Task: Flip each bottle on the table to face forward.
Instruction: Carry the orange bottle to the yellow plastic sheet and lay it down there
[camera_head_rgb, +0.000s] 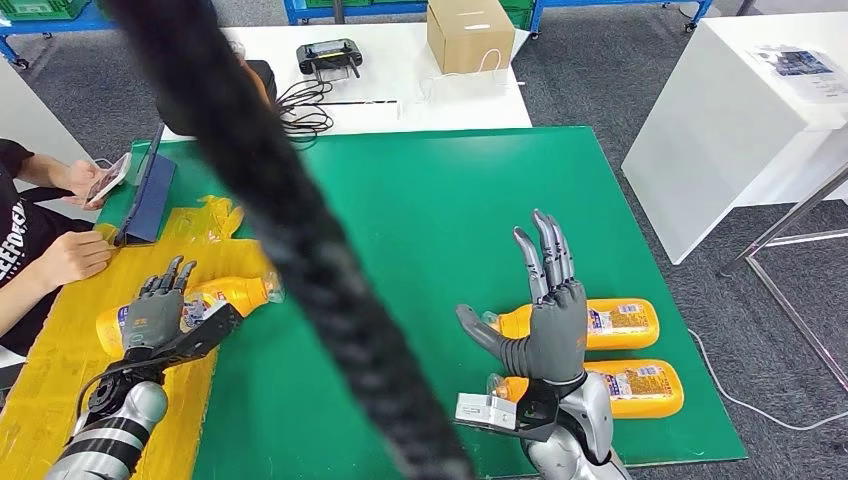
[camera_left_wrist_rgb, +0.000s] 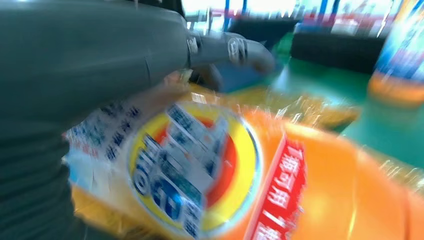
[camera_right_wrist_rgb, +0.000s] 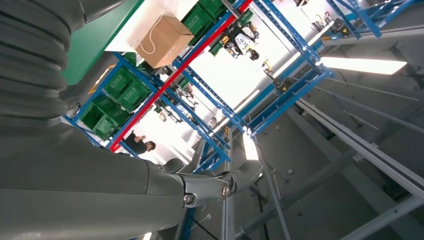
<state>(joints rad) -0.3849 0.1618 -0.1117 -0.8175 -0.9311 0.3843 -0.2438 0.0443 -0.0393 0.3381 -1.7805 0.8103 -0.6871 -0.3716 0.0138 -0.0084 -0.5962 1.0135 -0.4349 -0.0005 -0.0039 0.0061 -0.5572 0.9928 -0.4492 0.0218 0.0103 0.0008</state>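
left hand (camera_head_rgb: 158, 305) open over orange bottle (camera_head_rgb: 232, 293), lying at 9 o'clock on yellow sheet (camera_head_rgb: 50, 370) | right hand (camera_head_rgb: 548, 310) raised, fingers (camera_head_rgb: 545, 250) spread, empty | two bottles (camera_head_rgb: 625, 322) lying at 4 o'clock on green counter (camera_head_rgb: 420, 220)

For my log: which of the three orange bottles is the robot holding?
None; the left hand is open over the orange plastic bottle on the yellow sheet; the other two lie untouched.

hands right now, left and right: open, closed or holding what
Left hand: open, holding nothing, over the orange detergent bottle on the yellow sheet.
Right hand: open, fingers up, holding nothing, above two orange bottles.
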